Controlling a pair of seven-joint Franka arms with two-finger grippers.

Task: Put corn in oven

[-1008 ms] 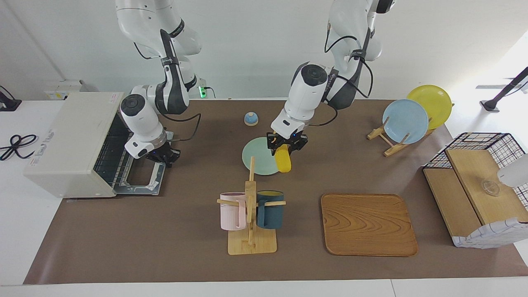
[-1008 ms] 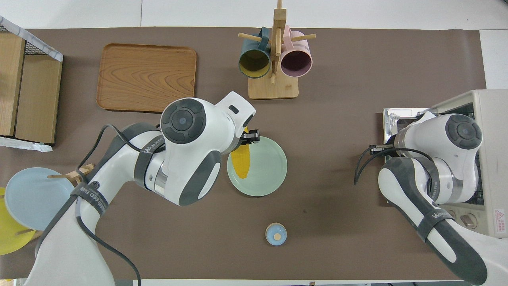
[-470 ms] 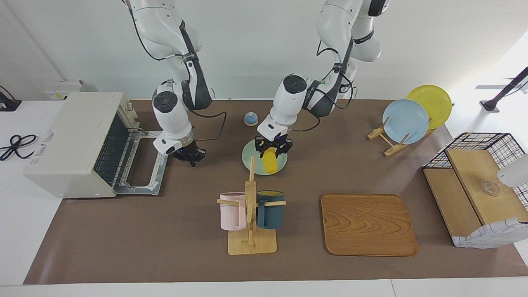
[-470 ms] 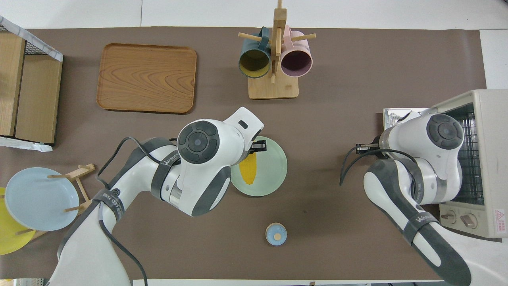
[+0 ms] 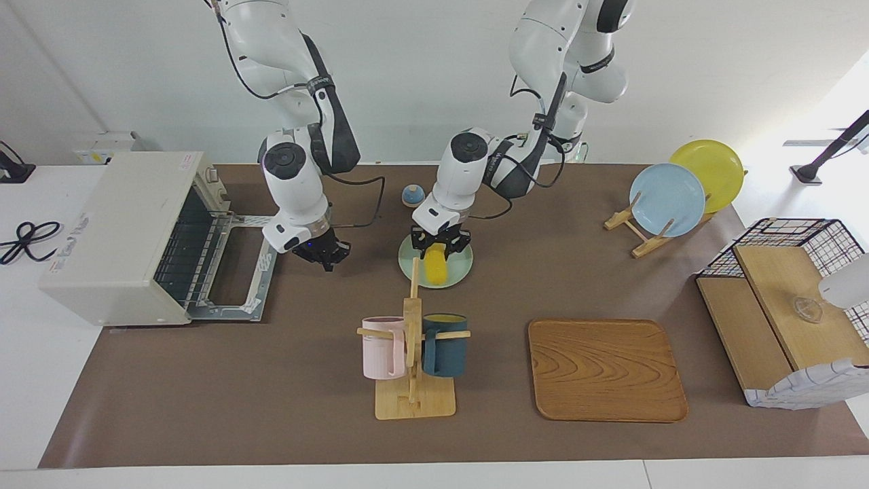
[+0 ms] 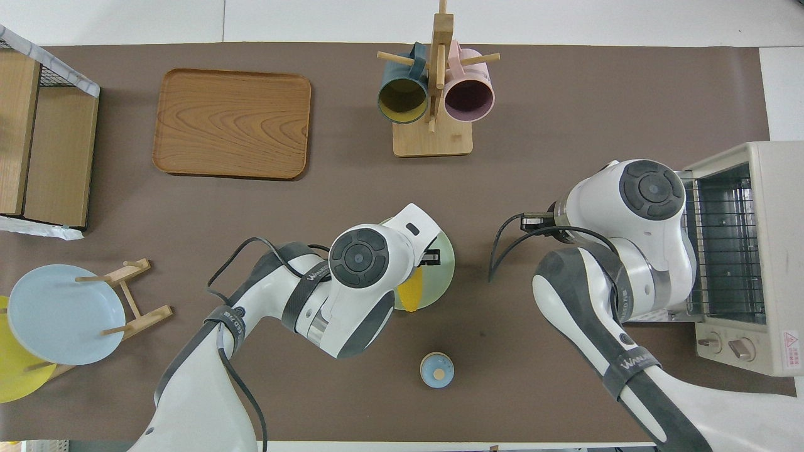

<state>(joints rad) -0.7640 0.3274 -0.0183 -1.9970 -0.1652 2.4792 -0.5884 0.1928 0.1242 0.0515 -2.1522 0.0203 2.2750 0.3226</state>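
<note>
The yellow corn (image 5: 436, 270) lies on the pale green plate (image 5: 459, 270), with my left gripper still shut on it. From overhead the left wrist covers most of it; only the corn's tip (image 6: 411, 296) shows at the edge of the plate (image 6: 441, 267) nearer to the robots. The off-white oven (image 5: 115, 224) stands at the right arm's end of the table with its door (image 5: 234, 280) dropped flat and its wire rack (image 6: 722, 251) showing. My right gripper (image 5: 326, 255) hovers over bare table between the oven door and the plate, holding nothing.
A wooden mug rack (image 5: 411, 353) with a pink and a dark blue mug stands farther from the robots than the plate. Beside it lies a wooden tray (image 5: 606, 370). A small blue knob (image 5: 413, 195), a plate stand (image 5: 669, 197) and a wire basket (image 5: 787, 292) are also here.
The left gripper carried the corn toward the robots and the right arm's end, down onto the plate. The right gripper left the oven door and swung toward the table's middle.
</note>
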